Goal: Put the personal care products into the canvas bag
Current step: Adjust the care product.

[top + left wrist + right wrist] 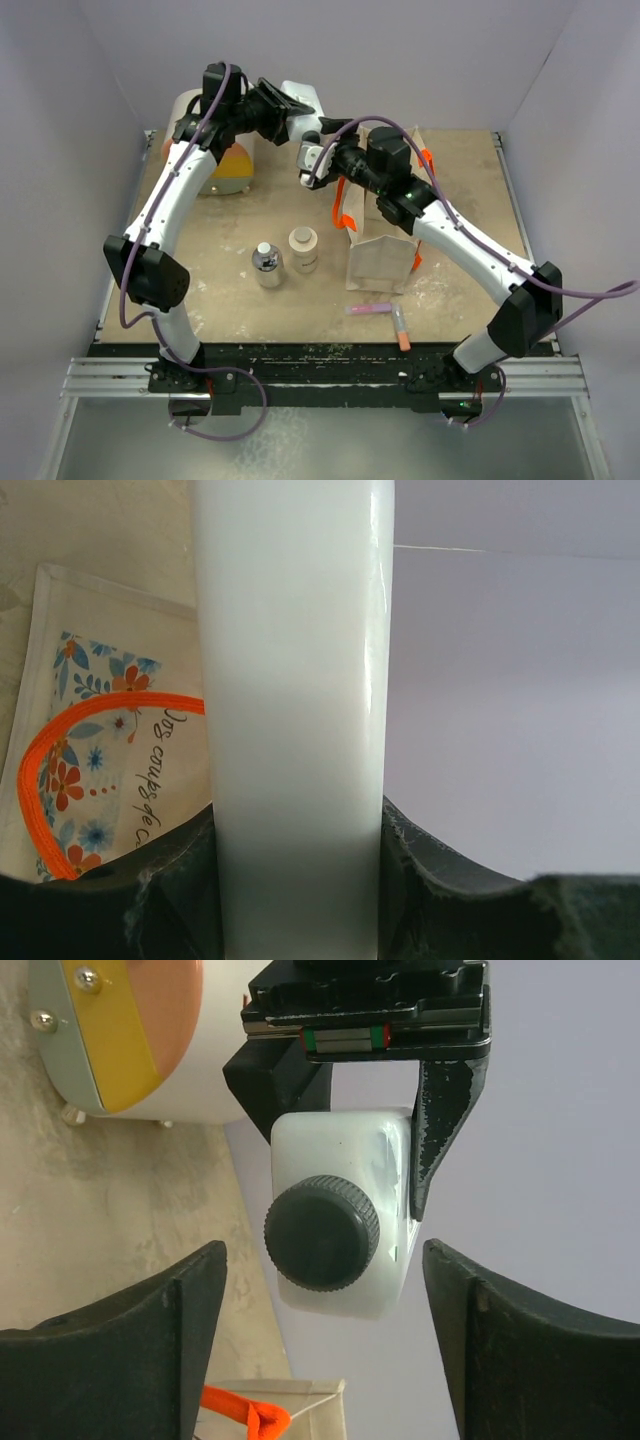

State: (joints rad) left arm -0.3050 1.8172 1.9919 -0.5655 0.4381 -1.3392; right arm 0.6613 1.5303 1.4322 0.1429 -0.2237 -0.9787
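Observation:
My left gripper point(292, 113) is shut on a white bottle with a black cap point(303, 102), held in the air at the back of the table. The bottle fills the left wrist view point(295, 680). My right gripper point(313, 160) is open, and its fingers point(200, 1310) frame the bottle's black cap point(322, 1232) without touching it. The beige canvas bag point(385, 235) with orange handles stands right of centre. A clear-grey bottle with a white cap point(267, 265) and a squat cream jar point(303, 250) stand left of the bag. The green bottle and a second white bottle are out of view.
A round cream, orange and yellow drawer box point(215, 150) stands at the back left and shows in the right wrist view point(130, 1040). A pink tube point(368, 310) and a small tube with an orange cap point(400, 328) lie in front of the bag.

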